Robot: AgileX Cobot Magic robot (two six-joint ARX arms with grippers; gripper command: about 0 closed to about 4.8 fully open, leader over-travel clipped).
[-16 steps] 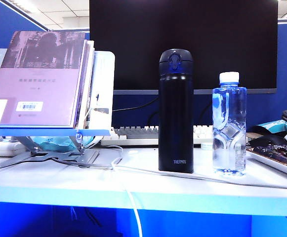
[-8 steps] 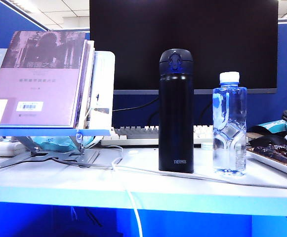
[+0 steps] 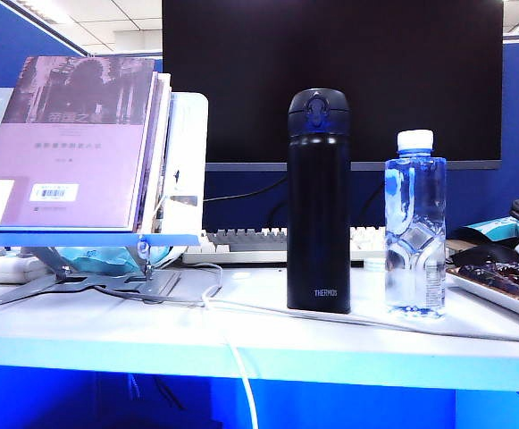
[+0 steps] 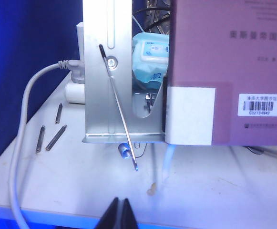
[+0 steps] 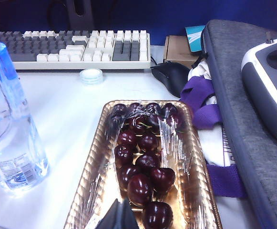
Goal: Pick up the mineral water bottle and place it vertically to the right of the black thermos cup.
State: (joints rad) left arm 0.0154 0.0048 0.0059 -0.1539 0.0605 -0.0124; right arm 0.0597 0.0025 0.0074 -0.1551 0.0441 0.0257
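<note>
The clear mineral water bottle [image 3: 414,228] with a white cap stands upright on the white table, just right of the tall black thermos cup [image 3: 318,200]. The bottle [image 5: 9,129] also shows in the right wrist view, upright and apart from my right gripper [image 5: 121,209]. That gripper is nearly shut, hovering over the near end of a gold tray. My left gripper [image 4: 119,207] is shut and empty, above the table's front edge before the book stand. Neither gripper appears in the exterior view.
A book stand [image 3: 80,259] with purple books [image 3: 71,143] fills the table's left side. A white cable [image 3: 241,308] crosses in front of the thermos. A gold tray of cherries [image 5: 88,167], keyboard [image 5: 71,45], mouse [image 5: 171,76], grey bag [image 5: 252,124] and controller [image 5: 271,81] lie at the right.
</note>
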